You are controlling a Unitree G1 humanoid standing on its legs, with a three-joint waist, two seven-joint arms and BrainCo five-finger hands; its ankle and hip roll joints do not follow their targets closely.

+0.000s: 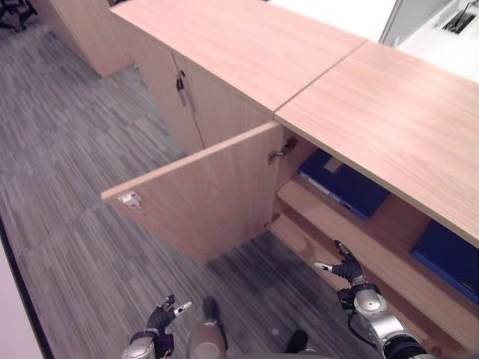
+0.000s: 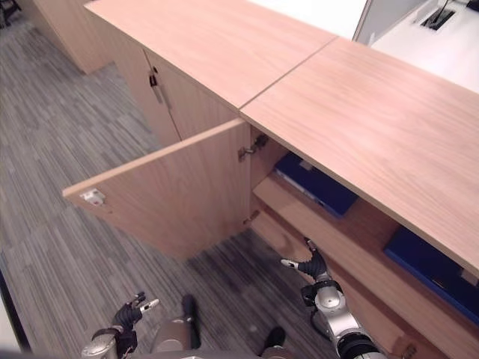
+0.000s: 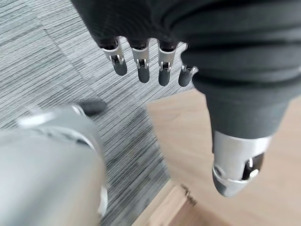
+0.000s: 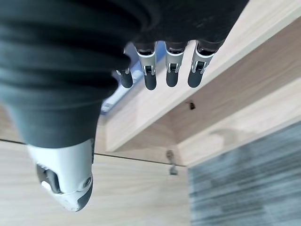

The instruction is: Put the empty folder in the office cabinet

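The wooden office cabinet [image 1: 389, 105] has its door [image 1: 202, 194] swung wide open toward me. On the inner shelf [image 1: 352, 232] lies a blue folder [image 1: 344, 185], and a second blue folder [image 1: 449, 254] lies further right. My right hand [image 1: 346, 271] hovers in front of the shelf's edge, open and holding nothing. In the right wrist view its fingers [image 4: 169, 66] hang straight, with a sliver of the blue folder [image 4: 115, 96] past them. My left hand [image 1: 161, 318] hangs low over the carpet, open and empty, its fingers [image 3: 141, 61] straight.
Left of the open door is a shut cabinet door with a metal handle [image 1: 182, 90]. Another wooden unit [image 1: 90, 30] stands at the far left. Grey striped carpet [image 1: 75, 149] covers the floor in front of the cabinet.
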